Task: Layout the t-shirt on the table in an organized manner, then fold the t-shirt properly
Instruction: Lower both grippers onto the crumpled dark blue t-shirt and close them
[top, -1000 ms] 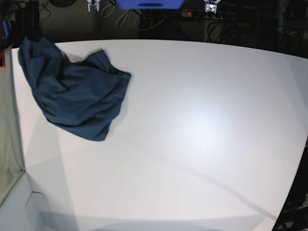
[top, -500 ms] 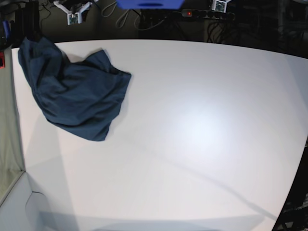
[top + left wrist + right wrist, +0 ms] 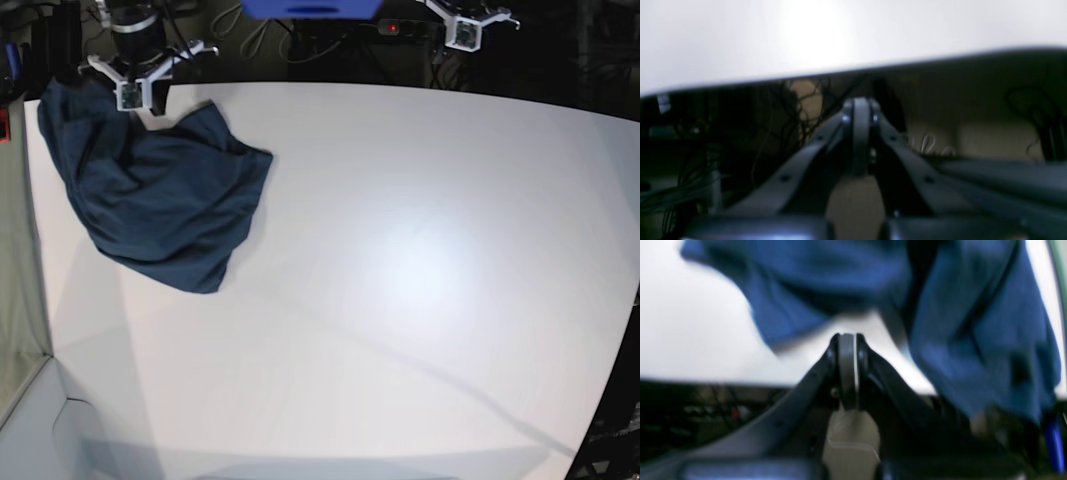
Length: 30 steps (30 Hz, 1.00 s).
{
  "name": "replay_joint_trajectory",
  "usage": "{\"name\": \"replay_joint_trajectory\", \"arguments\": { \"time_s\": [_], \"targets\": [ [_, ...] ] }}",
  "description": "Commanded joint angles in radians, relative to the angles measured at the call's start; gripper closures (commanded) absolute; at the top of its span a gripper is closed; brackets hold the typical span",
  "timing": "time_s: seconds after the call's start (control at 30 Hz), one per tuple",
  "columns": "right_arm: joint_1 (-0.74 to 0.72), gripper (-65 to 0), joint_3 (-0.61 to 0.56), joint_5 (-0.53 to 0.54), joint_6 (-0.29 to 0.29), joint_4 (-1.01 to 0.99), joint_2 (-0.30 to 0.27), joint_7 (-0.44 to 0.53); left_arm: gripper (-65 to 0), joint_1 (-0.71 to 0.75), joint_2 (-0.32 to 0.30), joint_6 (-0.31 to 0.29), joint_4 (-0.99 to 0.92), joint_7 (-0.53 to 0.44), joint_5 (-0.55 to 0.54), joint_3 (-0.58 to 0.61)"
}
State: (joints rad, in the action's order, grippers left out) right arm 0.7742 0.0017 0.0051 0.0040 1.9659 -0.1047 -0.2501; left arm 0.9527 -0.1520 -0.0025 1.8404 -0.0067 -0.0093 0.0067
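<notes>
The dark navy t-shirt (image 3: 160,200) lies crumpled in a heap at the far left of the white table (image 3: 400,280). My right gripper (image 3: 130,94) hovers at the table's far edge, just above the heap's back rim, with its jaws shut and empty. In the right wrist view the shut fingertips (image 3: 847,340) sit just short of the blurred blue t-shirt (image 3: 973,340), over the table (image 3: 690,340). My left gripper (image 3: 463,36) is beyond the far edge at the upper right. Its jaws (image 3: 857,106) are shut on nothing, facing the table's edge (image 3: 840,36).
Dark cables and a power strip (image 3: 430,30) lie behind the far edge. A blue object (image 3: 310,8) sits at the top centre. A grey panel (image 3: 15,260) borders the left side. The table's curved edge runs down the right.
Both grippers have come forward from behind the far edge. The right one has moved up and over to the heap's back rim. The t-shirt has not moved.
</notes>
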Motion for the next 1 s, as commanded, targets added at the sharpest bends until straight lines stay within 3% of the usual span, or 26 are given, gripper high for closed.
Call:
{"name": "replay_joint_trajectory", "arguments": {
  "time_s": [0.0,0.17,0.4,0.53,0.6,0.7,0.8,0.97],
  "targets": [
    [0.004,0.0,-0.01,0.0,0.003,0.02,-0.005,0.021,-0.1,0.016,-0.002,0.0,0.04,-0.031,0.001,0.0],
    [-0.015,-2.0,-0.062,0.0,0.003,0.029,-0.002,0.019,-0.1,0.016,-0.001,0.0,0.1,-0.031,0.001,0.002],
    [-0.057,-24.2,-0.116,0.0,0.003,0.031,-0.007,-0.027,-0.4,-0.059,-0.001,0.005,0.097,-0.031,0.001,0.123],
    [-0.058,-29.4,-0.108,0.0,0.003,0.031,-0.01,-0.028,-1.2,-0.151,0.001,0.008,0.094,0.007,0.001,0.232],
    [-0.058,-29.5,-0.107,0.0,0.003,0.031,-0.016,-0.028,-5.0,-0.208,0.002,0.008,0.094,0.083,0.001,0.281],
    [-0.054,-29.5,-0.104,0.0,0.003,0.031,-0.049,-0.028,-18.6,-0.3,0.027,0.008,0.095,0.221,0.001,0.344],
    [-0.051,-29.5,-0.098,0.0,0.003,0.031,-0.057,-0.028,-29.6,-0.363,0.048,0.008,0.089,0.29,0.001,0.356],
    [-0.051,-29.5,-0.058,0.0,0.003,0.031,-0.057,-0.028,-33.0,-0.455,0.091,0.003,0.009,0.294,0.001,0.358]
  ]
}}
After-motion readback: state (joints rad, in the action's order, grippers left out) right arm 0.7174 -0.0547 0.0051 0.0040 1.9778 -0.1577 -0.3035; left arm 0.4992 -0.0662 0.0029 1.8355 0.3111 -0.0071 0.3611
